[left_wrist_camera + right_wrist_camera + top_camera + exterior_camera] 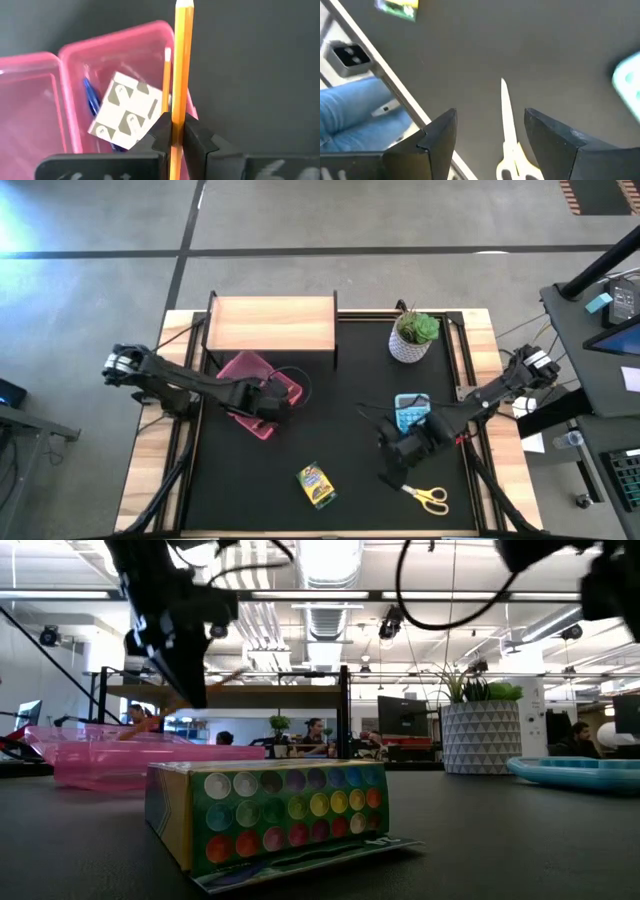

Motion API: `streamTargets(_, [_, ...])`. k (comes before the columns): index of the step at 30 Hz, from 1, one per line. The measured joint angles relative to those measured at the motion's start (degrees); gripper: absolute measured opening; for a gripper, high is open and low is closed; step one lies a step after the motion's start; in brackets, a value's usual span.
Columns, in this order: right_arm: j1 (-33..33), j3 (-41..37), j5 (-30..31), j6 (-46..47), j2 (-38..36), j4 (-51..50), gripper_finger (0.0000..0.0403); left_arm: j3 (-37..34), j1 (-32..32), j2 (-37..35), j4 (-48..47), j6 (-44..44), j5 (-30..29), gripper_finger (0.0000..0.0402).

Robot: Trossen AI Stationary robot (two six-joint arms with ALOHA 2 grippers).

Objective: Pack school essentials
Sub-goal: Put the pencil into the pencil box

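Note:
My left gripper is shut on an orange pencil above the open pink case, at the table's left-middle. In the case lie a white patterned square, a blue pen and another orange pencil. My right gripper is open and hovers over the yellow-handled scissors, whose shut blades show between its fingers. The scissors lie flat near the table's near right corner. The crayon box lies on the mat near the near edge and fills the low view's foreground. My left gripper pinches the orange pencil between its two fingers, somewhere along the shaft. The pencil runs along the fingers and sticks out ahead of them. It is lifted clear above the pink case's rim, slanting down in the low view.
A wooden shelf stands at the far edge behind the case. A potted green plant stands far right, and a light blue calculator lies beside my right arm. Something blue shows beyond the table's metal edge.

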Motion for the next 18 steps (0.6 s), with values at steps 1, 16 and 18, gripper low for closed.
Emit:
streamTargets(1, [0.74,0.00,-0.28,1.44,0.30,-0.52,0.0219,0.00,0.16,1.05,0.03,0.13,0.73,0.0009])
streamTargets(16, [10.44,-0.02,-0.89,18.73,1.81,-8.11,0.0219,0.00,0.52,5.21,-1.73,0.05,4.66,0.0045])
streamTargets(18, [11.16,-0.02,-2.16,19.98,1.81,-8.21,0.0219,0.00,0.54,5.19,-2.09,0.02,5.07,0.0071])
